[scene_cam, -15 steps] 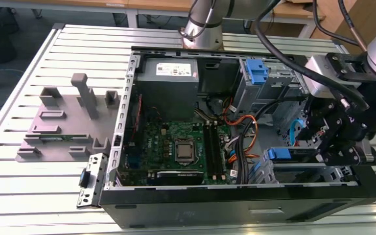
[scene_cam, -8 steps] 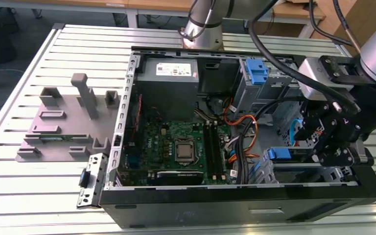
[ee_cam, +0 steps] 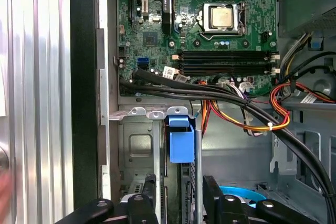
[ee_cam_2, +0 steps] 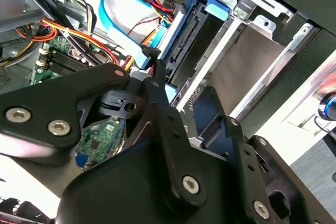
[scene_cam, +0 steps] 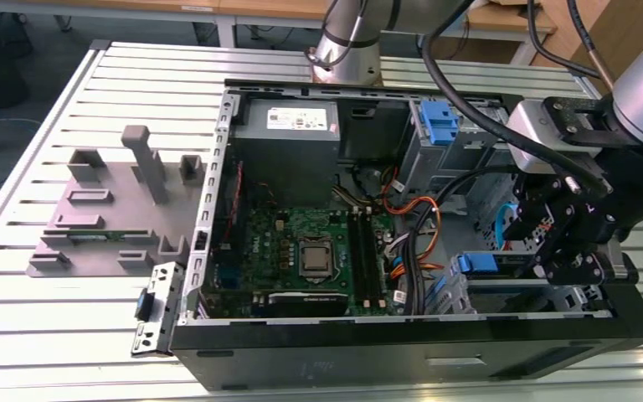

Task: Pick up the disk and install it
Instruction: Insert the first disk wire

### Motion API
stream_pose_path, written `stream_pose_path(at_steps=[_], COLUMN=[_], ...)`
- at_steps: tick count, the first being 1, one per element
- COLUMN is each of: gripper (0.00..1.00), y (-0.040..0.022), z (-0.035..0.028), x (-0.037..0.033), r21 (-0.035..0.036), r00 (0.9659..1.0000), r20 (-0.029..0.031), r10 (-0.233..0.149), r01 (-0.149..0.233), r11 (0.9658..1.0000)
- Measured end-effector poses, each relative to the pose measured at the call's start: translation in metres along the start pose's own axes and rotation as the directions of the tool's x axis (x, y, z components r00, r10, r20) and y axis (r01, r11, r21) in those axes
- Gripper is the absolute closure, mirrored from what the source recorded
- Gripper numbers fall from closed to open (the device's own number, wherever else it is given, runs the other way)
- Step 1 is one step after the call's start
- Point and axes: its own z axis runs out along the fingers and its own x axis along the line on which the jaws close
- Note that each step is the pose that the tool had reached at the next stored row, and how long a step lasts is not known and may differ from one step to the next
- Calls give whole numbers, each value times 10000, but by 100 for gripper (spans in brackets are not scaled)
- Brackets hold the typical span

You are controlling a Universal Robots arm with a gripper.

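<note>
The disk (ee_cam: 182,141) stands on edge in the drive cage at the case's front corner, showing its blue rail tab and a dark narrow side. In the second wrist view the disk (ee_cam_2: 185,38) sits between the cage's metal walls, blue tab at its end. In the exterior view the disk (scene_cam: 478,265) lies low in the cage on the exterior view's right. My gripper (ee_cam: 180,196) straddles it, one black finger on each side with small gaps, open. The gripper (scene_cam: 562,244) hangs just over the cage; its fingers (ee_cam_2: 157,95) frame the disk's near end.
The open computer case (scene_cam: 204,243) holds a green motherboard (ee_cam: 210,35), a grey power-supply box (scene_cam: 290,126) and a blue clip (scene_cam: 438,124) at the back. Bundled black and coloured cables (ee_cam: 247,114) and a blue data cable (ee_cam_2: 118,3) run beside the cage. A grey fixture (scene_cam: 98,218) stands on the slatted table.
</note>
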Motion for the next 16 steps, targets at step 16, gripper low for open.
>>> stream_pose_path(at_steps=[16], gripper=[52], y=[1], z=[-226], x=[-17], r21=[1], r00=[10000], r20=[0], r10=[0], r01=[0], r11=[10000])
